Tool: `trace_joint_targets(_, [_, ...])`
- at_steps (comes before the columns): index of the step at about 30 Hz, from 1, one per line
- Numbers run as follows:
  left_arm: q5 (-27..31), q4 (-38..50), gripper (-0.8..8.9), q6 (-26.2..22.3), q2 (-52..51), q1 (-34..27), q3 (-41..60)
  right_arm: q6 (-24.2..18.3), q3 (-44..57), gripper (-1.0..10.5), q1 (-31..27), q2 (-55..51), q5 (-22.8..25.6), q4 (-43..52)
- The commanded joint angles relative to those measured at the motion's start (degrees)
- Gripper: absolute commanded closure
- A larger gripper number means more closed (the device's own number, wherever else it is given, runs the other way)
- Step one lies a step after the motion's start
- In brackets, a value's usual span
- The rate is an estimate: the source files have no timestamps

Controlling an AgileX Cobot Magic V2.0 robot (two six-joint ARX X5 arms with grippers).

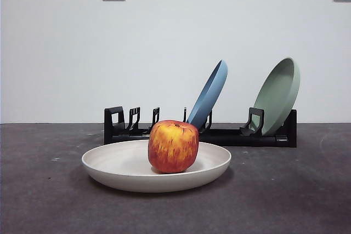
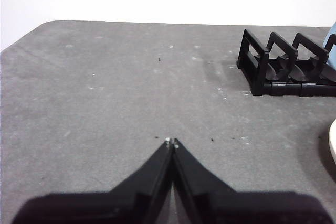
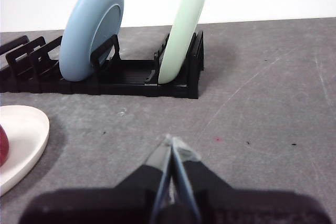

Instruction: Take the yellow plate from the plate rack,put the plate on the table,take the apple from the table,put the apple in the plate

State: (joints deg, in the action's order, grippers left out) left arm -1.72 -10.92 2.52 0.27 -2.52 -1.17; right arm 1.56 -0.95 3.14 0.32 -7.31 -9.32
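Red-yellow apple point(image 1: 173, 146) in yellow plate point(image 1: 126, 171), table point(image 1: 49, 201), w/ both grippers clear.

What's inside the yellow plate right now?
The apple sits upright in the yellow plate, which lies flat on the table. The plate's floor under the apple is hidden.

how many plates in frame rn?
3. The yellow plate lies flat on the table with the apple in it. The blue plate and the green plate lean in the plate rack behind. None looks hidden.
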Motion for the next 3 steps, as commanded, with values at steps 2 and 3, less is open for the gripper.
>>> trace_joint_targets(2, [0.1, 0.4, 8.14, -0.8, -0.2, -0.2, 0.9, 0.5, 0.6, 9.6, 0.1, 0.0, 0.2, -0.6])
trace_joint_targets(3, [0.1, 0.4, 8.14, -0.8, -0.2, -0.2, 0.9, 0.5, 0.6, 9.6, 0.1, 0.0, 0.2, -0.6])
